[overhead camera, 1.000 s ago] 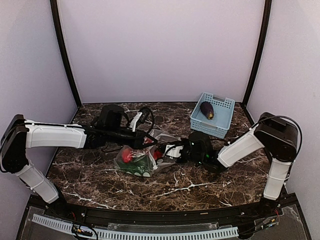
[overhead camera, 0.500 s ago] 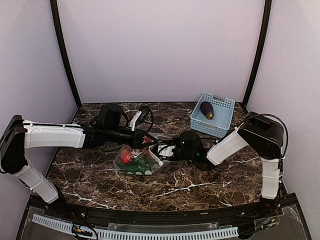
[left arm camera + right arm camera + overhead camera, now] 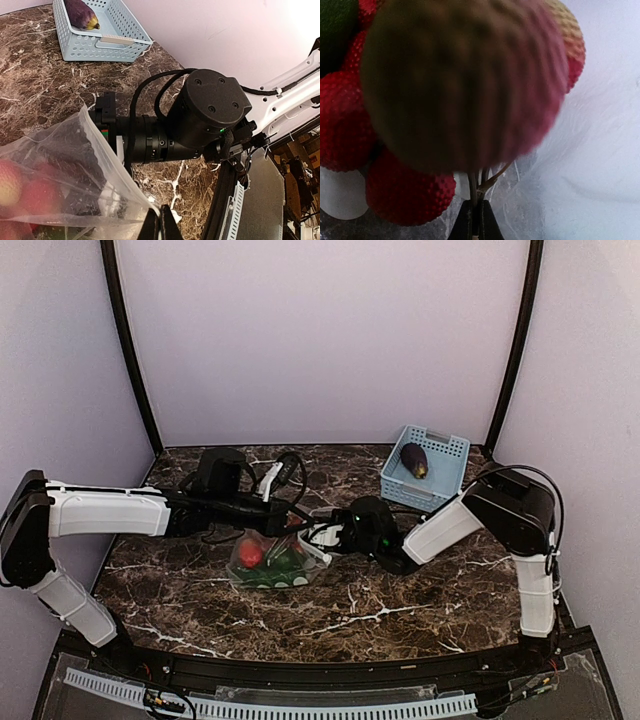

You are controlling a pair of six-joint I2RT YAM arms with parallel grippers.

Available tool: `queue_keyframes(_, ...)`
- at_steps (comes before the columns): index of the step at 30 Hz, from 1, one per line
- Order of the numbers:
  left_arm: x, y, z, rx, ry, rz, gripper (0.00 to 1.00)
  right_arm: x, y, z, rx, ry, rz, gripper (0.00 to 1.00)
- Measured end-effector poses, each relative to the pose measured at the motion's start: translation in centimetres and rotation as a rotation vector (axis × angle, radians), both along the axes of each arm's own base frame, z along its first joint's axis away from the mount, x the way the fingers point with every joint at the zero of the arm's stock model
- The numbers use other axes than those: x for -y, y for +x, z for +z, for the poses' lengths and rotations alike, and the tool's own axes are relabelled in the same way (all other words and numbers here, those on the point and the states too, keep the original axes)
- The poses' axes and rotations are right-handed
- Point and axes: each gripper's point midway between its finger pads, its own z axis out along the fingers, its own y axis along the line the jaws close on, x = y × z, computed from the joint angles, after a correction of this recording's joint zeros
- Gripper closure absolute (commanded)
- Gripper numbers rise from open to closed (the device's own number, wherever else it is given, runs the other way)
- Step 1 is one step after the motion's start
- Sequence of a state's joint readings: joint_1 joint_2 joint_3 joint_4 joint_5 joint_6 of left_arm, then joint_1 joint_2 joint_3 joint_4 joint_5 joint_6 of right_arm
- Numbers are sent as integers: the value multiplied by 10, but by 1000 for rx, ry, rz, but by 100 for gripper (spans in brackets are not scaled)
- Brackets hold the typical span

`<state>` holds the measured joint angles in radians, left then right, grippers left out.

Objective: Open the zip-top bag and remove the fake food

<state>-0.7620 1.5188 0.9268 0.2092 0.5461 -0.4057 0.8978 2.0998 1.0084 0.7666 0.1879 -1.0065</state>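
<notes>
Right end effector [image 3: 474, 220] is seen pinched shut on the thin brown stems of the cluster of red dimpled plastic balls [image 3: 410, 192], inside the mouth of the clear floppy zip-top bag [image 3: 245, 575]. The bag lies on the dark marbled tabletop [image 3: 400, 610] near the light-blue slotted plastic basket [image 3: 420, 498], on the side of it toward the left arm. Left end effector [image 3: 160, 227] is closed on an edge of the bag's film, by which the mouth is held up. A dark purple plastic eggplant [image 3: 414, 459] already lies inside the basket. Green plastic pieces [image 3: 284, 564] are seen in the bag beside the cluster. The cluster is judged light and stiff, but its stems are thin and could slip or bend, so a slow pull toward the basket is advised. The film is judged limp and slippery, and is best taken at the thicker zip edge.
</notes>
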Motion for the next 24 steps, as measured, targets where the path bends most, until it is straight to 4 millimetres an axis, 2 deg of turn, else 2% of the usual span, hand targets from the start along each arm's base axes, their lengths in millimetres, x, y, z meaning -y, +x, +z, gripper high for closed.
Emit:
queue_keyframes(5,-2,5,-2,10,13,29,99,1,-4,-2,-15,-18,2,100)
queue_keyframes(15,-3,23,-1,41,33,102,99,6,-32,29,-46,-13,7,100)
queue_keyframes(19,-3,28,-1,50,39,126,99,10,-44,29,-109,-26,-1,100)
queue_keyframes(24,-4,35,-10,43,59,156,99,19,-61,21,-233,-36,-37,100)
